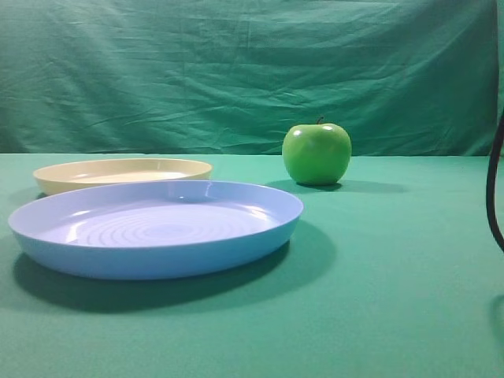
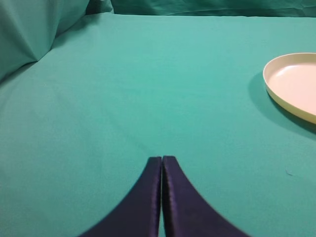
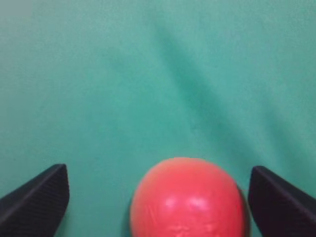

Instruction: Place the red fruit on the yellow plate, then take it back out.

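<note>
The red fruit point(image 3: 187, 200) lies on the green cloth in the right wrist view, between the spread fingers of my right gripper point(image 3: 158, 169). The left finger point(image 3: 39, 197) stands well away from it, while the right finger point(image 3: 276, 202) is close beside it. This gripper is open and holds nothing. The yellow plate point(image 1: 122, 172) sits empty at the back left of the exterior view, and its rim point(image 2: 291, 84) shows at the right edge of the left wrist view. My left gripper point(image 2: 162, 159) hovers over bare cloth, shut on nothing. The exterior view does not take in the red fruit.
A larger light-blue plate point(image 1: 157, 228) stands in front of the yellow one. A green apple point(image 1: 316, 153) sits behind it to the right. A dark cable point(image 1: 494, 189) hangs at the right edge. Green cloth covers the table and backdrop.
</note>
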### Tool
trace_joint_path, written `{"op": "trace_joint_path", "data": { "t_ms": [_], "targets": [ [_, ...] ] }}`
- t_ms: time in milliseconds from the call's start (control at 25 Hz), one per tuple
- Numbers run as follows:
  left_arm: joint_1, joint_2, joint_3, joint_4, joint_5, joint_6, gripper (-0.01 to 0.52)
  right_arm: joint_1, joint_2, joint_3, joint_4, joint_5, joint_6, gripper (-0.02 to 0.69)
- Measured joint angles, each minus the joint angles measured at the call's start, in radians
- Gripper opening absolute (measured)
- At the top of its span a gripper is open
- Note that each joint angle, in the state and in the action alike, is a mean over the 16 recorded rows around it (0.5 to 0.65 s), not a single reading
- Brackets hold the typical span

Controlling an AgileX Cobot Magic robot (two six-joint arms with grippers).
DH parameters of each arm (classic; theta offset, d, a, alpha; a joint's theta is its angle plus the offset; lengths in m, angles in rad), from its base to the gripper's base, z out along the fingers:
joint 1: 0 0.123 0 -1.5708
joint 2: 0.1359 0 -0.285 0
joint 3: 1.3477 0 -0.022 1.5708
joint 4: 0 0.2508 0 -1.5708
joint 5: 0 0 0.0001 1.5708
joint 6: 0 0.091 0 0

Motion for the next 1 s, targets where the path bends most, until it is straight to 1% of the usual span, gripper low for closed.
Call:
{"op": "trace_joint_path", "data": {
  "t_ms": [120,240,360,520,600,720,800,880,1000],
  "targets": [
    [0.000,0.000,0.000,0.000,0.000,0.000,0.000,0.000,-0.020,-0.062,0.002,0.070,0.000,0.612],
    [0.000,0.000,0.000,0.000,0.000,0.000,0.000,0.000,-0.053,-0.133,0.009,0.154,0.001,0.557],
    [0.000,0.000,0.000,0.000,0.000,0.000,0.000,0.000,-0.102,-0.201,0.018,0.243,0.002,0.462],
    [0.000,0.000,0.000,0.000,0.000,0.000,0.000,0.000,-0.188,-0.271,0.030,0.348,0.004,0.303],
    [0.000,0.000,0.000,0.000,0.000,0.000,0.000,0.000,-0.237,-0.292,0.036,0.386,0.006,0.223],
    [0.000,0.000,0.000,0.000,0.000,0.000,0.000,0.000,-0.318,-0.307,0.044,0.426,0.005,0.122],
    [0.000,0.000,0.000,0.000,0.000,0.000,0.000,0.000,-0.376,-0.310,0.046,0.443,0.002,0.068],
    [0.000,0.000,0.000,0.000,0.000,0.000,0.000,0.000,-0.434,-0.310,0.047,0.454,-0.003,0.028],
    [0.000,0.000,0.000,0.000,0.000,0.000,0.000,0.000,-0.525,-0.306,0.047,0.460,-0.014,0.003]
  ]
}}
